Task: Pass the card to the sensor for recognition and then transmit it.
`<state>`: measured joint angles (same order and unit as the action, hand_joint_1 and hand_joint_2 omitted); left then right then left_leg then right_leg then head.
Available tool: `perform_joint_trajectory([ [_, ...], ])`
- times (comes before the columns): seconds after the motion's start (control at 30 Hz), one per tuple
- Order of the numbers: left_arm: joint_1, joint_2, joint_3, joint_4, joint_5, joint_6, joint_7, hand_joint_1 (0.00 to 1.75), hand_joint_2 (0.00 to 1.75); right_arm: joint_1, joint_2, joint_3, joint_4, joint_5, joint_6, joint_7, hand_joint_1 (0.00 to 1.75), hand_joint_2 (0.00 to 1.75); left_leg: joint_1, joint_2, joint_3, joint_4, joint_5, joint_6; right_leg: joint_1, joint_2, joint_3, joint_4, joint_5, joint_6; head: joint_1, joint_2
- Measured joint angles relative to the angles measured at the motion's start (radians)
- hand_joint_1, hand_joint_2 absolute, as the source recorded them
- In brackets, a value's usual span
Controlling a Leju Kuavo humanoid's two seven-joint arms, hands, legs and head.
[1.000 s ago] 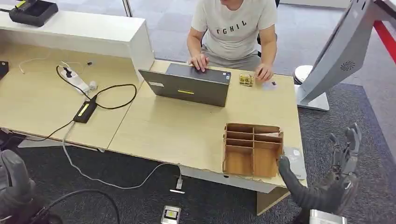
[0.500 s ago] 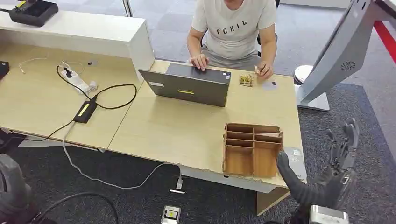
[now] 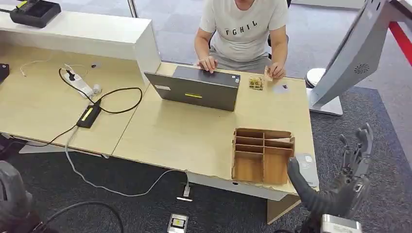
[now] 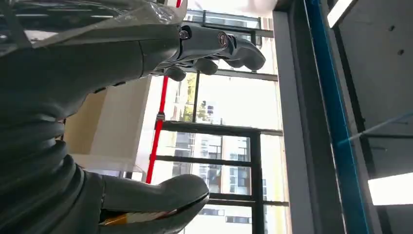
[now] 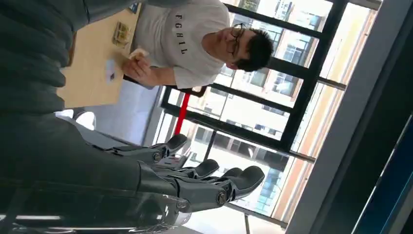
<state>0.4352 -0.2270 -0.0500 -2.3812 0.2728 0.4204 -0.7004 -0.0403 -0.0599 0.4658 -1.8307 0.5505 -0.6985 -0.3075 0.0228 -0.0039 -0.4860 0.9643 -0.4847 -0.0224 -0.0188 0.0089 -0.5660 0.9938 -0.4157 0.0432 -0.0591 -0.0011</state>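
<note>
at the tabletop's near right corner our right hand hovers spread, holding nothing; a careless reach could knock the sensor off the edge.

Desk: laptop on the far part, its back toward the robot; a person sits behind it, one hand on the keyboard, the other to the laptop's right. Small slotted block just right of the laptop, a card on the desk to its right. Compartmented wooden box at the near right edge; the card sensor just right of it at the desk corner. Adjoining desk on the left: power strip, power adapter nearer, cable looping between them and the laptop. Raised counter behind, a black device on its far left end. Monitor stand on the floor right of the desk. Right hand low, beyond the desk's near right corner; left hand at lower left.
</note>
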Motion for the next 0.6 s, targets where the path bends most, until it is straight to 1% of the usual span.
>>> perform_joint_trajectory([
  [0.6,0.0,0.0,0.0,0.0,0.014,-0.008,0.0,0.0,1.75,0.0,0.002,0.0,0.013,0.01,0.0,0.004,0.0,1.75,0.0,0.0,0.0,0.0,0.0,0.0,0.0,0.0,0.0,0.0,0.0,0.0,0.0,0.0],
])
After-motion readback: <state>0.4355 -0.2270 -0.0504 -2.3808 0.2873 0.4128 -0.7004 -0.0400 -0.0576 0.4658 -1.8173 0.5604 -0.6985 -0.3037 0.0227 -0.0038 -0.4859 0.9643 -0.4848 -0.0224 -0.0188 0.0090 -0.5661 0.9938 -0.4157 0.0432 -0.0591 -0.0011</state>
